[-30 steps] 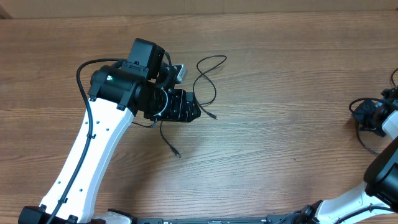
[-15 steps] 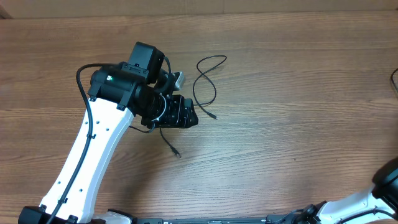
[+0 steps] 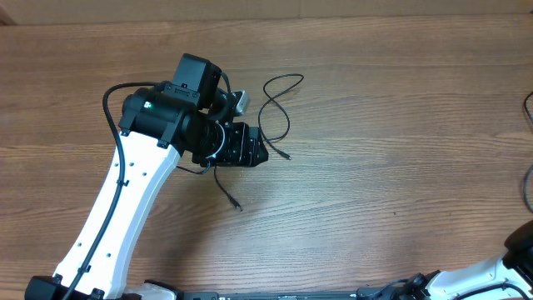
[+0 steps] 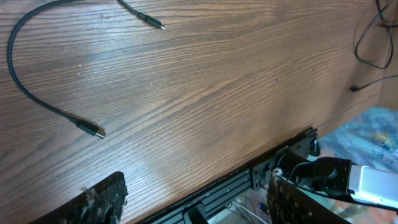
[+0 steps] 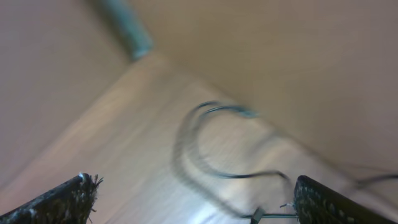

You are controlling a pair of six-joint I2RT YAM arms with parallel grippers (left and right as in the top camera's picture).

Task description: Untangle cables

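Cables point(image 3: 272, 102) beside left pincer point(image 3: 263, 152)

A wood-grain worktop point(image 3: 391, 125) is shown. 1 thin black looped cable point(image 3: 273, 100) is laid on it left of centre, and a shorter cable point(image 3: 225, 190) is stretched just below. More cable strands point(image 3: 527, 104) are glimpsed at the right edge.

Wood-grain table point(image 3: 391, 167). Along its near edge, a black slotted rail point(image 4: 217, 196). Past one corner, blue patterned cloth point(image 4: 373, 130). Beyond another edge, a blurred teal tube point(image 5: 124, 28).
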